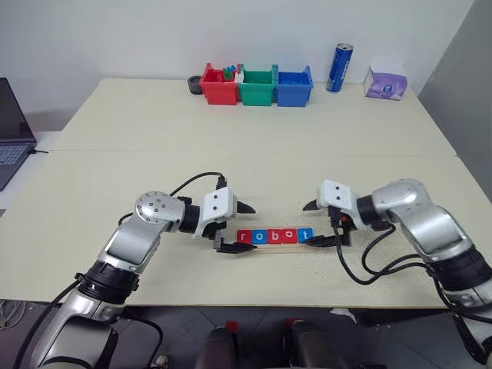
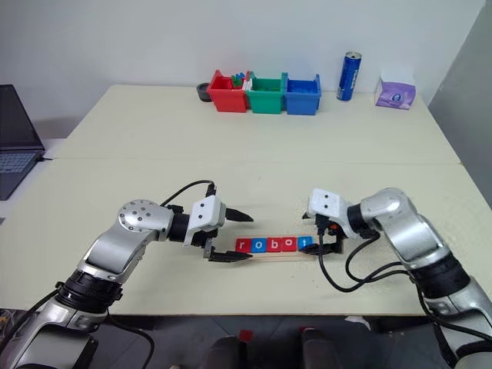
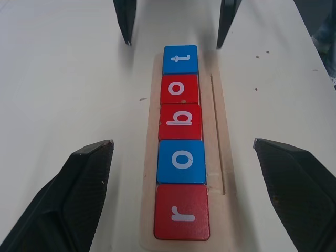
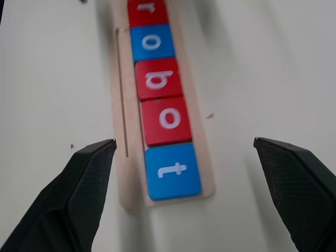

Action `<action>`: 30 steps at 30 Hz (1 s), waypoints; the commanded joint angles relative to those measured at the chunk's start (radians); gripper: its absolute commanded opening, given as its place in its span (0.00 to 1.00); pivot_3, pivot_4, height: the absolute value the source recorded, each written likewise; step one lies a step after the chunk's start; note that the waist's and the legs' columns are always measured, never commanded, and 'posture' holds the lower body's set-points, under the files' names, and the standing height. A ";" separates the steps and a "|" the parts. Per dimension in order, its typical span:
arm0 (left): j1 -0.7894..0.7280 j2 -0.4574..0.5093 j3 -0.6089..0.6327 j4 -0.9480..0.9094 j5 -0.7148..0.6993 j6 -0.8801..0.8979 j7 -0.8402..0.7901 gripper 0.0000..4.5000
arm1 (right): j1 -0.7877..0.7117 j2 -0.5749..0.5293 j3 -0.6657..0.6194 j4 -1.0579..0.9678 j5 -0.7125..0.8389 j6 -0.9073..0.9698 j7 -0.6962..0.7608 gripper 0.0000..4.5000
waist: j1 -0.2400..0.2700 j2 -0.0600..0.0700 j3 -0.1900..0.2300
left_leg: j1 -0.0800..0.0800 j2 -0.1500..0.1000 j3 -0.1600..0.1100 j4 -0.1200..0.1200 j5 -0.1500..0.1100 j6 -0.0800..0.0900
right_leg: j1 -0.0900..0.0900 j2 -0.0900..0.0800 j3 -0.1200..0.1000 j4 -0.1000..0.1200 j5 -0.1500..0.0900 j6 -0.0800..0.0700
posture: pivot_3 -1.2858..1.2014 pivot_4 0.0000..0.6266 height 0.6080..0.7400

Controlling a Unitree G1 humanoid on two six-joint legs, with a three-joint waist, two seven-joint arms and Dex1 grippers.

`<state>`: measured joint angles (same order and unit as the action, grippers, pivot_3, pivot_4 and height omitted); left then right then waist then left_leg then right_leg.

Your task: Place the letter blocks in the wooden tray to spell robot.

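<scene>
The wooden tray [image 1: 277, 245] lies near the table's front edge, between my two grippers. Five letter blocks sit in it in a row reading r, o, b, o, t: red r [image 3: 181, 212], blue o [image 3: 182, 160], red b [image 3: 180, 121], red o [image 3: 180, 88], blue t [image 3: 180, 59]. My left gripper [image 1: 254, 228] is open at the r end, its fingers straddling the tray's end without touching a block. At the t end [image 4: 172, 170] my right gripper [image 1: 307, 224] is also open, empty, and slightly above the tray.
Red [image 1: 219, 87], green [image 1: 257, 87] and blue [image 1: 294, 86] plastic bins stand at the table's far edge, with a blue can [image 1: 339, 68] and a purple tissue pack [image 1: 385, 82] to their right. A laptop [image 1: 11, 131] sits at the far left.
</scene>
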<state>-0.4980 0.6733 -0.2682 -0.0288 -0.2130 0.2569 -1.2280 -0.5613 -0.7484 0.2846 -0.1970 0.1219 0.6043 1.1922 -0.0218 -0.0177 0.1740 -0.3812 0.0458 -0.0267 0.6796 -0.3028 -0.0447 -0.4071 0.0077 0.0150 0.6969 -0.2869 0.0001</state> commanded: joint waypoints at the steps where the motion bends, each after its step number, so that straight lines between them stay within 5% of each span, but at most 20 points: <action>1: 0.009 0.011 0.032 -0.032 -0.008 0.005 0.013 1.00 | 0.081 -0.019 -0.096 -0.099 0.030 0.022 -0.072 0.90 | -0.001 0.000 0.000 | 0.000 0.000 0.001 0.000 0.000 0.000 | 0.000 0.000 0.001 0.000 0.000 0.000 | 0.52 0.24 1.00; 7: 0.026 0.025 0.062 -0.039 -0.036 0.038 0.022 1.00 | 0.222 -0.026 -0.176 -0.223 0.035 0.042 -0.181 0.46 | -0.004 0.000 0.000 | 0.000 0.000 0.001 0.000 0.000 0.000 | 0.000 0.000 0.001 0.001 0.000 0.000 | 0.52 0.24 1.00; 13: 0.039 0.048 0.090 -0.039 -0.044 0.049 0.017 1.00 | 0.315 -0.027 -0.117 -0.266 -0.036 -0.003 -0.271 0.01 | -0.007 0.000 0.000 | 0.001 0.000 0.001 0.000 0.000 0.000 | 0.000 0.001 0.001 0.001 0.000 0.000 | 0.52 0.24 1.00; 30: 0.048 0.067 0.087 -0.020 -0.019 0.012 0.014 1.00 | 0.246 -0.018 0.017 -0.167 -0.119 -0.083 -0.270 0.01 | -0.007 0.000 0.000 | 0.001 0.000 0.001 0.000 0.000 0.000 | 0.000 0.001 0.001 0.001 0.000 0.000 | 0.52 0.24 1.00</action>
<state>-0.4460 0.7291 -0.1996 -0.0331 -0.2333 0.2893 -1.2117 -0.2936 -0.7656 0.2995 -0.3639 0.0133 0.5465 0.9155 -0.0284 -0.0177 0.1741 -0.3804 0.0456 -0.0256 0.6795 -0.3028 -0.0447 -0.4072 0.0084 0.0162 0.6975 -0.2870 0.0003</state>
